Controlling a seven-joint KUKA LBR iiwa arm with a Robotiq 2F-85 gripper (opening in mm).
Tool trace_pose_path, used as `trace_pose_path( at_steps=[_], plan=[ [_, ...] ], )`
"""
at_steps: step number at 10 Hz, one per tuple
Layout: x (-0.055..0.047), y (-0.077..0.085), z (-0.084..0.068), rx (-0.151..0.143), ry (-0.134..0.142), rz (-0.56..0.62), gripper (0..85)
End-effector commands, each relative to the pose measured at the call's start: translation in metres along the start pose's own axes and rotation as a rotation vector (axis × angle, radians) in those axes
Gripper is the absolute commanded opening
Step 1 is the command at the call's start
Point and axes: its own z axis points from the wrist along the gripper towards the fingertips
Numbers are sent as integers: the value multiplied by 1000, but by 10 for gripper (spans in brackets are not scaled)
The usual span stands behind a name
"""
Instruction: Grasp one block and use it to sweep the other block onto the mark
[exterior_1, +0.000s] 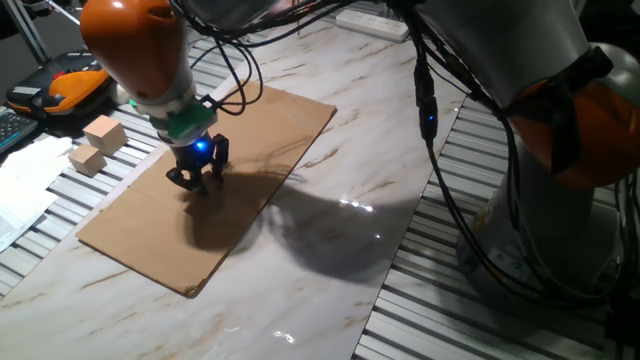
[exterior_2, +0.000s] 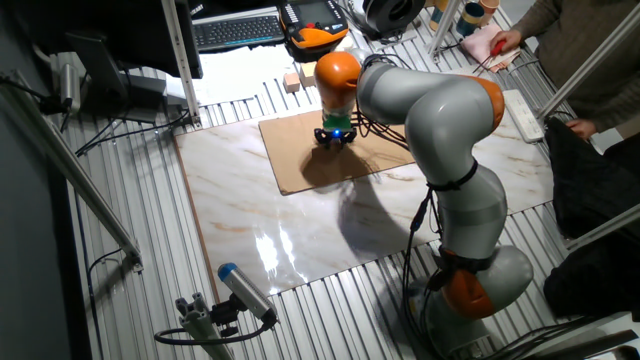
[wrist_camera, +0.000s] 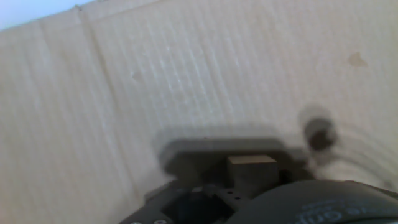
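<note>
Hand view, blurred, shows 1 small tan cube (wrist_camera: 251, 168) low in the middle, sitting just in front of the tool (wrist_camera: 249, 186) body against a dark bar-like shape; whether this is the other block or a piece held by the tool cannot be told. To its right lies 1 dark round shadow, near the cube but apart from it, on the ribbed brown cardboard sheet (wrist_camera: 186, 74). The fingers stand apart.

From one fixed view, the tool (exterior_1: 197, 180) hangs low over the cardboard sheet (exterior_1: 250, 200), with a blue light glowing above its fingers. Only 1 arm (exterior_1: 140, 50) is present, orange and grey, and it casts a broad shadow across the sheet and the marble bench (exterior_1: 400, 150). Off the sheet, on the bench's ribbed edge, 2 larger pale wooden blocks (exterior_1: 97, 145) sit close together. Black cables (exterior_1: 430, 110) loop down from the arm. The other fixed view shows the tool (exterior_2: 335, 137) at the cardboard's far part.
</note>
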Motion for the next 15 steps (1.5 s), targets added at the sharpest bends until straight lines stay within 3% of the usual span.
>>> trace_pose_path(
  at_steps=[1,3,5,6,9,10,11,13,15],
  plan=[
    [0,0,-1,-1,2,0,680],
    [4,-1,-8,-18,14,-7,680],
    [12,-4,-25,-15,18,-33,680],
    [17,-7,-34,-44,27,-50,510],
    [27,-18,-56,-108,100,-156,0],
    [30,-20,-60,-108,99,-172,0],
    [34,-21,-63,-88,84,-192,0],
    [37,-27,-71,-52,23,-243,0],
    [39,-33,-77,-50,7,-261,0]
  ],
)
